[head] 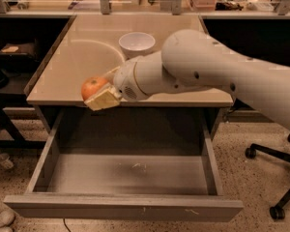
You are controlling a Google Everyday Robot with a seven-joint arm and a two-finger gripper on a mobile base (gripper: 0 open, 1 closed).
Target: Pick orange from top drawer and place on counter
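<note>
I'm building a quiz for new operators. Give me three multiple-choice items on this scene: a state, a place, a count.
1. The wide grey-brown top drawer is: A) shut B) pulled open C) taken out
2. Where is the small round orange fruit? A) lying in the drawer B) in the two-finger gripper at the front edge of the glossy beige counter C) on the room floor
3. How many round white bowls stand on the counter? A) one B) two C) three
Key: B, its floor shows below the counter; B, the gripper clamps it by the counter edge; A, a single bowl sits at the back.
</note>
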